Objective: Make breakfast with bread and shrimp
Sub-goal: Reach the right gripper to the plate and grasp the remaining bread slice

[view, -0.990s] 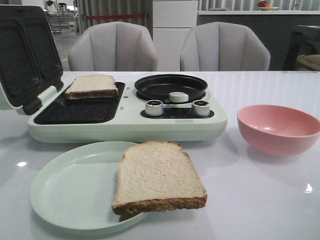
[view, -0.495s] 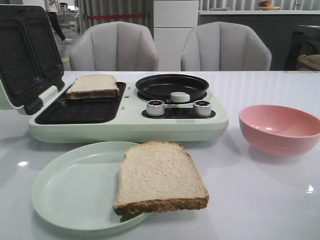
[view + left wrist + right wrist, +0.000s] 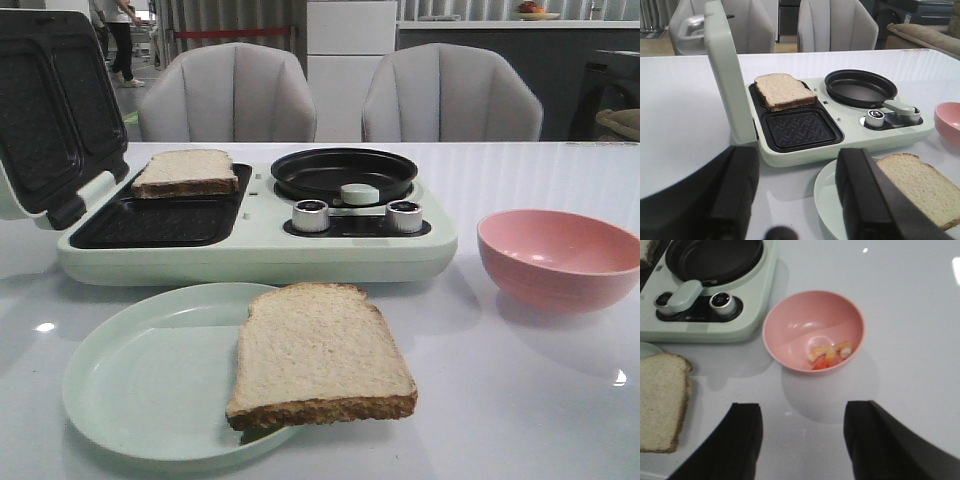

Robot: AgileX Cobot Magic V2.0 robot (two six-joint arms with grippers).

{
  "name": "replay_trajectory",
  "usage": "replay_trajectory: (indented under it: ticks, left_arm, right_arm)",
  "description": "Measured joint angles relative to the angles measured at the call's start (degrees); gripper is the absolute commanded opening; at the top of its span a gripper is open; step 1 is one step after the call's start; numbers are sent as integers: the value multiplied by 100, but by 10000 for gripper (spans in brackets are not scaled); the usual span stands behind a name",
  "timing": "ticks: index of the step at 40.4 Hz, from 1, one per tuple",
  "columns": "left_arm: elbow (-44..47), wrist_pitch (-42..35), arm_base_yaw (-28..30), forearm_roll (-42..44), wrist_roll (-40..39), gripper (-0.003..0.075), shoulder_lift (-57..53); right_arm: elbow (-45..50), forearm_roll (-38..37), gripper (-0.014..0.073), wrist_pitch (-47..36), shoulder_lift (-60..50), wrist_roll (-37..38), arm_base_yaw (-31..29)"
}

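One bread slice lies in the rear well of the open pale-green breakfast maker. A second bread slice rests on a pale-green plate, overhanging its right rim. The shrimp, orange-pink and white, lies inside the pink bowl. My left gripper stands open above the table just short of the plate, empty. With nothing between its fingers, my right gripper hangs open above the table near the bowl. Neither gripper shows in the front view.
The maker's lid stands upright at the left. Its front well is empty. A black round pan with a pale-green handle and two knobs sit on its right half. Two grey chairs stand behind the table.
Nothing on the table has moved. Only a person walking in the far background has shifted.
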Motion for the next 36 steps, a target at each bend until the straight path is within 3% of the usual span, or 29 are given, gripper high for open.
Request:
replay_trajectory:
  ticks: [8, 14, 28, 36]
  left_arm:
    - [0, 0, 0, 0, 0, 405, 0]
    - [0, 0, 0, 0, 0, 405, 0]
    - [0, 0, 0, 0, 0, 405, 0]
    - [0, 0, 0, 0, 0, 405, 0]
  right_arm:
    - [-492, 625, 488, 229, 1325, -30, 420]
    - [-758, 1462, 469, 343, 2278, -511, 537]
    - [-958, 4605, 428, 608, 4080, -3332, 537]
    - [-958, 5471, 428, 617, 4631, -4215, 564]
